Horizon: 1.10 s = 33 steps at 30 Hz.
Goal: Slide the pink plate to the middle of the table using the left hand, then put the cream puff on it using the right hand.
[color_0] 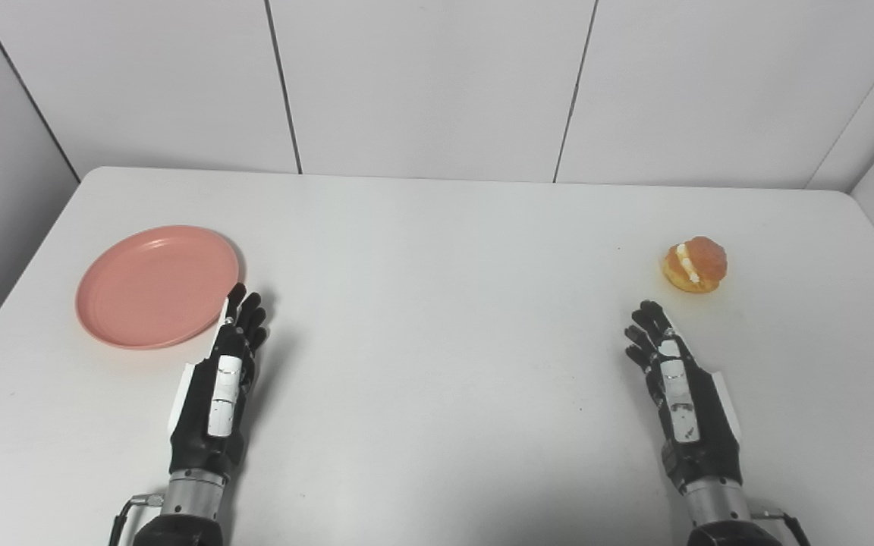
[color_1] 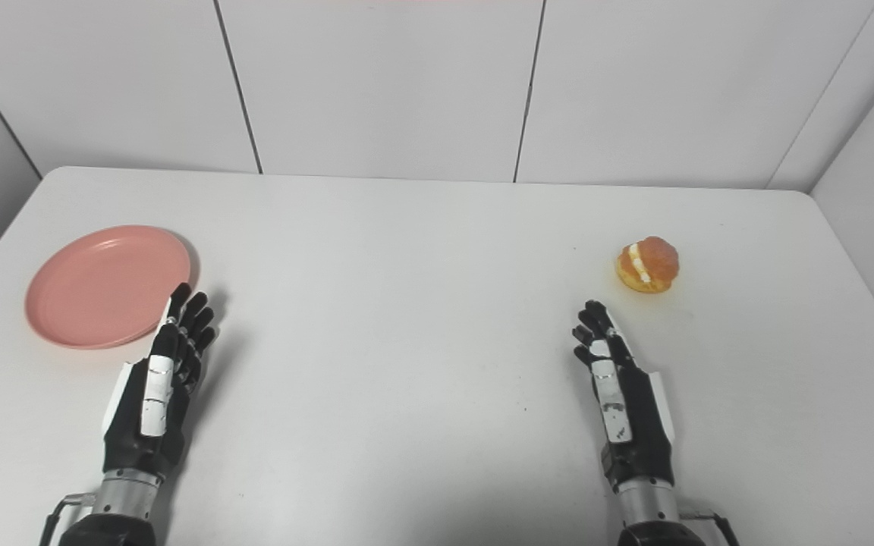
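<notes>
A round pink plate lies flat on the left side of the white table. My left hand is open, fingers stretched forward, its tips at the plate's near right rim and holding nothing. A golden cream puff with a white cream seam sits on the right side of the table. My right hand is open too, fingers pointing toward the puff and stopping a short way in front of it without touching.
White wall panels stand close behind the table's far edge. Grey side walls close in at left and right. The table's left and right edges run near the plate and the puff.
</notes>
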Each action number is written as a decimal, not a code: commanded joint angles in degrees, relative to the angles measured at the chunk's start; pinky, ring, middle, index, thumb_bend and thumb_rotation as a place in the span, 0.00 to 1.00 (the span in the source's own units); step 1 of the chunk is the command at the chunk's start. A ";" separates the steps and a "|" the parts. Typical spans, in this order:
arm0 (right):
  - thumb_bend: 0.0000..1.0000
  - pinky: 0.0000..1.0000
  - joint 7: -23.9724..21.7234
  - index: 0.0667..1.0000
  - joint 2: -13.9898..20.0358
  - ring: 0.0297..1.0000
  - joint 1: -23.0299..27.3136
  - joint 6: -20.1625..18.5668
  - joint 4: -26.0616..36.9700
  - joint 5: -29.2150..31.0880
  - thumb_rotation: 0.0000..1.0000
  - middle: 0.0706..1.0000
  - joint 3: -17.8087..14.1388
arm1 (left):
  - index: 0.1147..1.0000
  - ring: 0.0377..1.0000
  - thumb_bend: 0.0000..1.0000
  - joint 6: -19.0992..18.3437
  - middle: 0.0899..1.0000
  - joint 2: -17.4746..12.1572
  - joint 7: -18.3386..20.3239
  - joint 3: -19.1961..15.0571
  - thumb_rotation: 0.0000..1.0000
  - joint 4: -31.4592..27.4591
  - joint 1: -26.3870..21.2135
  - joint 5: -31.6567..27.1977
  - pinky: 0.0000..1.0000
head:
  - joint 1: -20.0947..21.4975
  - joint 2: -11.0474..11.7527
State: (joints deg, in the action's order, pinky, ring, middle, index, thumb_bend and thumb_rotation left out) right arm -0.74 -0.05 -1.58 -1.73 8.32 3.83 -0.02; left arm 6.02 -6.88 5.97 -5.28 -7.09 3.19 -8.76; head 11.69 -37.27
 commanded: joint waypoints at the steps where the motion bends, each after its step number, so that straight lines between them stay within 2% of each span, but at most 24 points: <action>1: 0.95 0.92 -0.32 0.90 -0.24 0.90 0.06 2.80 1.21 0.16 0.93 0.91 0.03 | 0.99 0.99 0.75 3.08 0.99 -0.28 0.64 -0.12 0.98 -0.85 0.01 -0.74 1.00 | -0.08 -0.06; 10: 0.95 0.93 -0.66 0.91 -0.12 0.90 0.30 2.85 1.33 0.75 0.93 0.92 -0.03 | 0.98 0.98 0.79 4.08 0.99 -0.34 1.28 0.10 1.00 -0.03 -0.37 -2.10 1.00 | -0.44 -0.07; 13: 0.95 0.93 -0.49 0.90 -0.12 0.90 0.34 3.56 1.05 0.42 0.93 0.91 -0.03 | 0.97 0.97 0.81 4.66 0.98 -0.01 0.89 -0.05 1.00 0.08 -0.40 -1.48 1.00 | -0.44 -0.07; 17: 0.93 0.99 -0.20 0.90 -0.13 0.90 0.19 4.68 1.08 -0.35 0.98 0.91 -0.03 | 0.97 0.96 0.83 4.89 0.97 0.07 0.69 0.09 1.00 -0.22 -0.24 -0.68 1.00 | -0.64 -0.34; 22: 0.94 1.00 -0.52 0.91 -0.21 0.91 0.15 6.60 0.72 0.31 1.00 0.92 -0.15 | 0.99 0.96 0.86 4.97 0.98 -0.15 1.08 0.36 1.00 -0.15 -0.22 -0.82 1.00 | -0.65 -0.24; 33: 0.92 0.88 -0.39 0.88 -1.30 0.88 0.28 10.96 -0.94 2.62 0.96 0.89 -0.84 | 0.99 0.98 0.85 4.28 0.99 -0.47 1.55 0.37 1.00 -0.15 -0.21 -1.85 1.00 | -0.60 -0.30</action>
State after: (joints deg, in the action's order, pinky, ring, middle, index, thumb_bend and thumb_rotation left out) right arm -0.80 -1.32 -1.64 5.64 6.47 6.17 -0.61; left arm 8.70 -7.02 6.87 -5.03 -6.96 3.20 -9.84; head 11.16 -37.62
